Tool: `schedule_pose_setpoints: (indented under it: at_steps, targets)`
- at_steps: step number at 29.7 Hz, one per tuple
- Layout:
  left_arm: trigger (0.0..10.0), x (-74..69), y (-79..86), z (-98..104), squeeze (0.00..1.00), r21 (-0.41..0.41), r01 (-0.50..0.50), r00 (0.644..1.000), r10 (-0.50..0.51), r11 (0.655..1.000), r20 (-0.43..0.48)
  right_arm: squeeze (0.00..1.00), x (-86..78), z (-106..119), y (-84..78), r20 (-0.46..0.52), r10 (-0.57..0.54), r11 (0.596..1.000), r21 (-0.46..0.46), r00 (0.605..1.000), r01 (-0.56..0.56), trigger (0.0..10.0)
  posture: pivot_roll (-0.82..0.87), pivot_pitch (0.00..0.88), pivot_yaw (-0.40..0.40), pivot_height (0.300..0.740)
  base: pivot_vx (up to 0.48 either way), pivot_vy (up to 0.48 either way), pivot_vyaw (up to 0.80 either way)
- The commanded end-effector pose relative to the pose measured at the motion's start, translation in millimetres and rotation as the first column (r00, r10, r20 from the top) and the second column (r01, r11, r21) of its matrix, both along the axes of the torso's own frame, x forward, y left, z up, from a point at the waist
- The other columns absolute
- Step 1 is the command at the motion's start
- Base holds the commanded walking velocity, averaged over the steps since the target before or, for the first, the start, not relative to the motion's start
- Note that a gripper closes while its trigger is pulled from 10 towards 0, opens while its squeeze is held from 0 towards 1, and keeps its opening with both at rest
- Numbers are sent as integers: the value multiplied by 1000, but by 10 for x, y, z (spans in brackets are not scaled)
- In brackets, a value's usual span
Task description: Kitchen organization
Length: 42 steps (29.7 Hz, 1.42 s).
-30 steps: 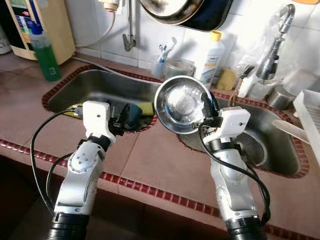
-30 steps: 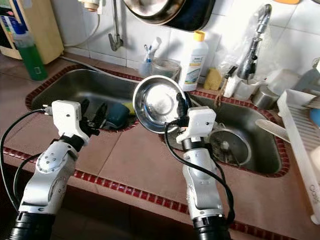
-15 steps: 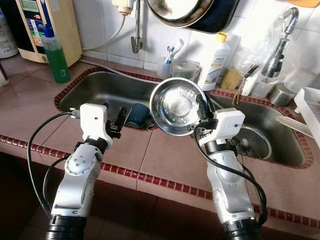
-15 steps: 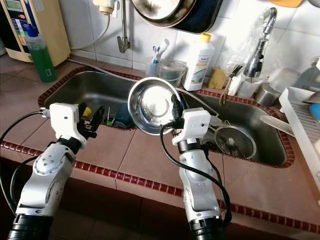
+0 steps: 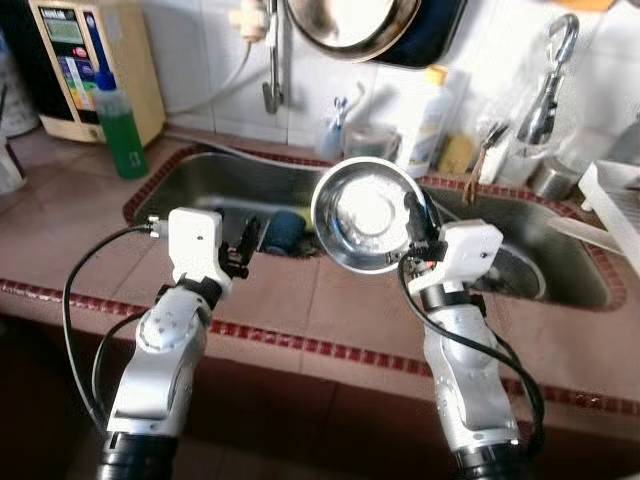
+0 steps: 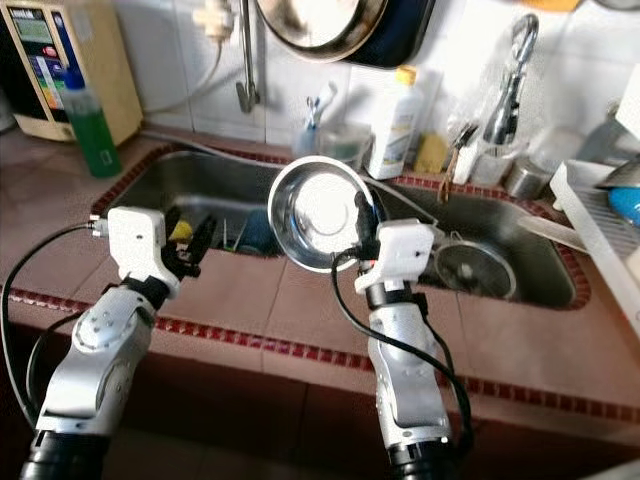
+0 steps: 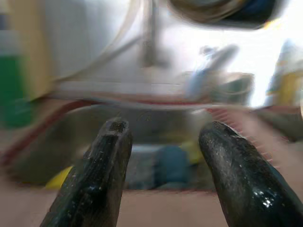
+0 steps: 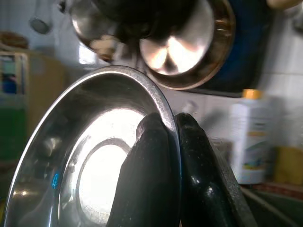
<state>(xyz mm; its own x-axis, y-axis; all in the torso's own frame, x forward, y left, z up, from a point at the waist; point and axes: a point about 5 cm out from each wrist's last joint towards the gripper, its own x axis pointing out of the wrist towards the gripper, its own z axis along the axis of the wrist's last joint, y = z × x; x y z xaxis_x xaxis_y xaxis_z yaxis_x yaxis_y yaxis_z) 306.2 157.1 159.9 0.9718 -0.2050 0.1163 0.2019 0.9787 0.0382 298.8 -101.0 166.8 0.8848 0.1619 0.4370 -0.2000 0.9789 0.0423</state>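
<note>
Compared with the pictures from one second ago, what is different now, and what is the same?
The camera has drawn back from the counter, so the whole scene sits farther off and blurred; that is the robot's motion, not the objects'. The right gripper stays clamped on the rim of the round steel bowl, raised before the double sink. The left gripper remains open, holding nothing.

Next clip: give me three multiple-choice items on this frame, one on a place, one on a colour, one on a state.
1. Where is the steel bowl?
A. in the right gripper, above the sink edge
B. on the drying rack
C. on the floor

2. What colour is the bottle beside the left basin?
A. red
B. green
C. black

3. How is the left gripper?
A. shut on a sponge
B. shut on a cup
C. open, holding nothing

Answers: 1 A, fingers pinch its rim; 2 B, green body; 3 C, its fingers stand apart.
</note>
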Motion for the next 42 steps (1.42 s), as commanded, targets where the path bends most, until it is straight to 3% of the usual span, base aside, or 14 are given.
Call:
schedule_pose_setpoints:
  at_steps: [1,7,15,42]
  targets:
    - [10000,14,-31,58,0,-2,8,1000,-8,1000,15,0,13,81,-35,32,-10,1000,-1,999,10,10000,-131,0,-43,732,0,292,0]
    - [10000,-2,-40,83,0,14,17,999,-18,1000,36,0,10,71,-36,27,-10,1000,1,1000,10,10000,-128,0,-43,732,0,0,0]
    - [10000,-84,-108,90,0,79,124,991,-128,989,48,0,12,55,-34,19,-2,1000,-6,1000,2,10000,-118,0,-48,732,0,0,0]
    - [10000,-91,-119,62,0,82,136,990,-139,987,27,0,4,44,-7,11,7,1000,-7,1000,-7,10000,-121,0,-51,732,37,0,0]
